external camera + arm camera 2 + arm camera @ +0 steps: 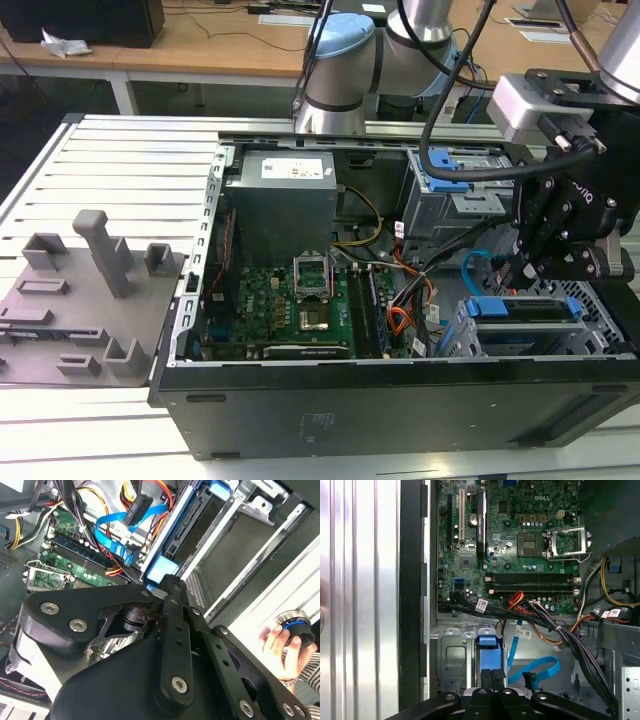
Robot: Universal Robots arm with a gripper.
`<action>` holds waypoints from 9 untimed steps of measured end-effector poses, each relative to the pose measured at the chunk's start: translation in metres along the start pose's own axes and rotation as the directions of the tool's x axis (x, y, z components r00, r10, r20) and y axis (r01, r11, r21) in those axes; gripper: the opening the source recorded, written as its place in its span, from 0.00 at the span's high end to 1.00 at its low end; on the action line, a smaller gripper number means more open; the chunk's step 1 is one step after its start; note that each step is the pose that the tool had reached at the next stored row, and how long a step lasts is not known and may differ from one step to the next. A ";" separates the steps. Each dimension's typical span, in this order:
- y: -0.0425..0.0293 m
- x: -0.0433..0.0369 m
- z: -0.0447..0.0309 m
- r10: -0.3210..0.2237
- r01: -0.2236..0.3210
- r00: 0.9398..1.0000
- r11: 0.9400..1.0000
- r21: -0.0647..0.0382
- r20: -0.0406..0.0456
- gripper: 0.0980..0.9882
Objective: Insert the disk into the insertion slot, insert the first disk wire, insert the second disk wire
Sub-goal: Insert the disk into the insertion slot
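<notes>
- Exterior view: the black gripper [533, 283] hangs low over the front corner of the open computer case [300, 420].
- Right under its tips is the disk [525, 308], in its bright blue frame.
- The disk sits inside the insertion slot [487, 342], a grey metal box with little holes.
- In the first wrist view, the two fingers [486, 680] of the gripper [492, 672] are pressed close together with nothing between them.
- Their tips hover above the blue end of the disk [487, 650], and the grey slot [451, 656] wraps around it.
- Just beside the gripper lies the second disk wire [542, 667], a thin light-blue loop.
- Its small dark plug [529, 680] is apart from the disk.
- Farther past the gripper is the green motherboard [520, 535].
- In the second wrist view, the gripper [168, 581] is above the blue frame [159, 570], with the light-blue wire [112, 527] and its plug [138, 506] just beyond.
- Off to the side of the gripper, outside the case, a person's hand [276, 641] holds a round black knob [296, 629] with a blue ring.
</notes>
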State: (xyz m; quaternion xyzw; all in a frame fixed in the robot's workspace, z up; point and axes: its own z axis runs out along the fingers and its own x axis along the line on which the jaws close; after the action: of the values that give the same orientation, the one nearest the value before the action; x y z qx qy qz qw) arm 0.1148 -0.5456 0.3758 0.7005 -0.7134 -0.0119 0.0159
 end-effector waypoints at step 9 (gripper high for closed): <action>-0.0124 -0.0010 0.0136 0.000 0.000 1.000 1.000 -0.003 0.000 0.99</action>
State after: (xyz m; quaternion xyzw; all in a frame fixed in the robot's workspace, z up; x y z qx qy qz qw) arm 0.1267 -0.5449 0.3617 0.7005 -0.7134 -0.0130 0.0171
